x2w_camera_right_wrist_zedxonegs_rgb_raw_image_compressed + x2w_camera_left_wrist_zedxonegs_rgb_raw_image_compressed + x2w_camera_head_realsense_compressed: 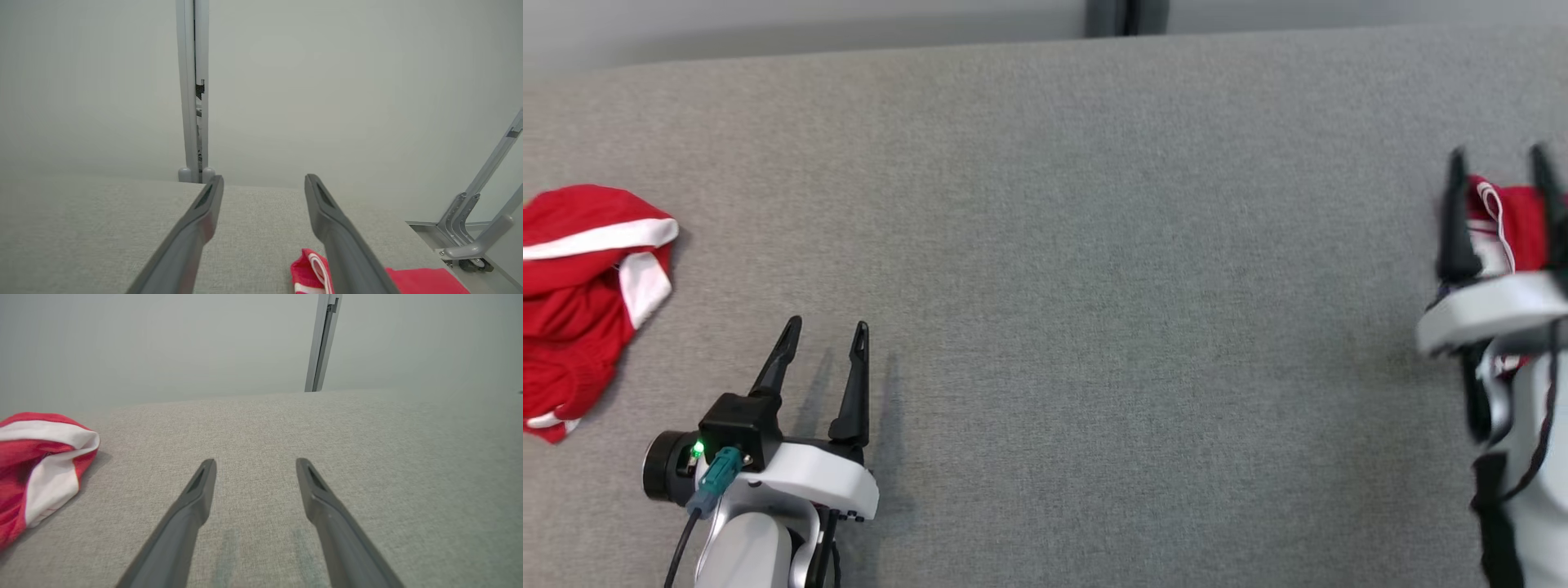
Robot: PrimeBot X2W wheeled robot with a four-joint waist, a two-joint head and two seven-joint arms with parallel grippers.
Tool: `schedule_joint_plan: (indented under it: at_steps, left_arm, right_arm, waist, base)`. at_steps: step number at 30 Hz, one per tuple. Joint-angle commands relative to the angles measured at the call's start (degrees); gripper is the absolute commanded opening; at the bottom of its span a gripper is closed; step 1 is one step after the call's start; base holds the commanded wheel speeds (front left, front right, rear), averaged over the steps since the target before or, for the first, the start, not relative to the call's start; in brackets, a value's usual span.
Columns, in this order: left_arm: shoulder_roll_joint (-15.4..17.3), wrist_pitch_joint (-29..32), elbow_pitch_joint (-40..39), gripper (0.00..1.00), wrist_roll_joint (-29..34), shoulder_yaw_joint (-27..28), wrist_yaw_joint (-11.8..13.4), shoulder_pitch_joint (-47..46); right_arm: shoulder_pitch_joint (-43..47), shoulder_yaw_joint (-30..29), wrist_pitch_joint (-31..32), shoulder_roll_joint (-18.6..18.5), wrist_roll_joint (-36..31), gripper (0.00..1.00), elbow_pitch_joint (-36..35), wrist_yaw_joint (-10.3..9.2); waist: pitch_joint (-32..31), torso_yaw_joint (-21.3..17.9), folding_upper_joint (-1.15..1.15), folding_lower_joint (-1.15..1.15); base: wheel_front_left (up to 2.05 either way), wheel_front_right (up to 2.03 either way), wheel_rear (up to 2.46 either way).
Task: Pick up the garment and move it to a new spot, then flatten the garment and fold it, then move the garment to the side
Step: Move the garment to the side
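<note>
A red garment [1515,216] with white trim lies at the far right of the grey table [1094,286], partly hidden behind my right arm. My right gripper [1499,155] hovers over it, open, with nothing between its fingers. The right wrist view has that garment [304,269] low down, below and to the right of the open right gripper [263,179]. A second red and white garment [580,286] lies crumpled at the table's left edge. My left gripper [825,331] stands open near the front, to the right of this heap. The left wrist view shows the heap [36,465] left of the open left gripper [255,463].
A grey wall with a vertical post [1125,16] runs behind the table. The table's right edge [412,228] is close to the right-hand garment, and a metal frame on castors [478,228] stands beyond it. The cloth between the two arms is bare.
</note>
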Motion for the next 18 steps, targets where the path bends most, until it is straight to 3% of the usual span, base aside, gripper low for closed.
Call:
schedule_joint_plan:
  at_steps: [1,10,18]
  left_arm:
    - [0.15,0.01,0.06,1.00,-0.47,0.40,0.50,0.63]
    - [0.13,0.01,1.47,1.00,-3.07,1.27,2.88,4.98]
    - [0.15,0.01,2.00,1.00,-2.89,3.89,4.05,9.99]
  right_arm:
    - [2.16,1.30,0.01,-0.02,1.35,1.00,-0.96,-0.03]
    - [15.92,8.94,0.00,1.30,9.36,1.00,-3.53,-0.02]
    - [22.07,13.16,0.00,1.29,14.83,1.00,-3.03,-0.02]
  waist:
    - [-2.09,1.44,0.00,0.00]
    - [-8.73,4.24,0.00,0.00]
    - [-13.66,3.66,0.00,0.00]
  base:
    - [0.00,0.00,0.00]
    - [0.00,0.00,0.00]
    - [0.00,0.00,0.00]
